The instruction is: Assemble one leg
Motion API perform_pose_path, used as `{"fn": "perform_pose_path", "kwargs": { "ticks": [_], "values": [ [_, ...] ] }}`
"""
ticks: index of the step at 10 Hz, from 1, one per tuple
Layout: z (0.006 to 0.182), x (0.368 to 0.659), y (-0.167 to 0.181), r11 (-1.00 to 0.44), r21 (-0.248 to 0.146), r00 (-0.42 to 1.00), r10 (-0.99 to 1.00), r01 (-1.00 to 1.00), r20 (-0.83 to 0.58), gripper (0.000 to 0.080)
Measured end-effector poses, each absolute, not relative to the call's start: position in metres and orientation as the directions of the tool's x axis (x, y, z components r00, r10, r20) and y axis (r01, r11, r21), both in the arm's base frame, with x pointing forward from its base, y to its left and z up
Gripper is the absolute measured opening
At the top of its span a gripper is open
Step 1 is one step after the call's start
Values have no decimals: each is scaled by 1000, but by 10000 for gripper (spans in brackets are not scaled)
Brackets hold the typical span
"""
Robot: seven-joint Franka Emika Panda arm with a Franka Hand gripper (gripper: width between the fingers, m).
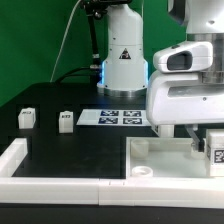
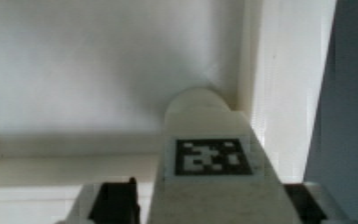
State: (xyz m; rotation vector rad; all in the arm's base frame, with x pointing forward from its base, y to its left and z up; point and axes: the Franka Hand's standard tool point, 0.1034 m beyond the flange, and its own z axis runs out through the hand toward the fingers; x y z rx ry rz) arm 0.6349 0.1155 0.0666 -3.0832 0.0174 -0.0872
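My gripper is closing on a leg, a small white block with a black-and-white tag that sits between the two dark fingers. In the exterior view this leg stands in the right corner of the large white tray-like part. The wrist view shows the leg's tip close to the tray's raised rim; whether they touch I cannot tell. Two more legs stand on the black table at the exterior view's left.
The marker board lies in front of the robot base. A white raised border runs along the table's front left edge. Cables hang behind the base.
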Motion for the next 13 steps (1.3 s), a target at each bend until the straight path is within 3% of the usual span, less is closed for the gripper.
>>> {"fn": "perform_pose_path", "kwargs": {
  "ticks": [1,4,6,10,13],
  "values": [
    [67,635,115,-998,-57,998,-13,-10,56,288],
    [66,635,116,-995,-64,995,-79,-75,54,289],
    [65,635,118,-910,-85,910,-411,-406,53,289],
    [63,636,122,-471,-125,475,-880,-873,-4,290],
    [63,637,120,-252,-121,261,-964,-960,-58,290]
  ]
}}
